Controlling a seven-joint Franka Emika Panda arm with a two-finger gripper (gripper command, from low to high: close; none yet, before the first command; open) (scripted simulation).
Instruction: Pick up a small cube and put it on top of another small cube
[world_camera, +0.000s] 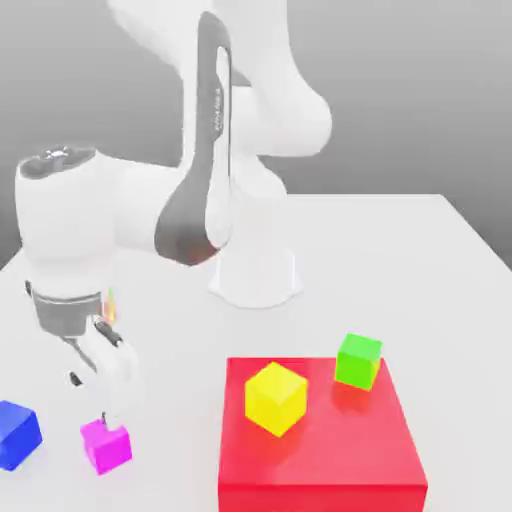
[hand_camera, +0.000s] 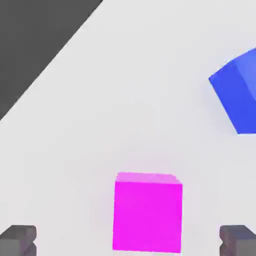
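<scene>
Blue cube (world_camera: 18, 436) beside magenta cube (world_camera: 106, 446) — pincer (hand_camera: 128, 241) spread wide, holding nothing.

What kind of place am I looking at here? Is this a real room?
Probably not: it looks like a computer-made practice scene, with a plain white table, a robot arm and a flat red block.

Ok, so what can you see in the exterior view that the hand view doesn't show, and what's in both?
Only the exterior view shows the red block, the yellow cube and green cube on it, and the robot's white arm. Both views show the dark area past the pale surface's slanted edge. Both show the magenta cube, the blue cube and the pale surface.
</scene>
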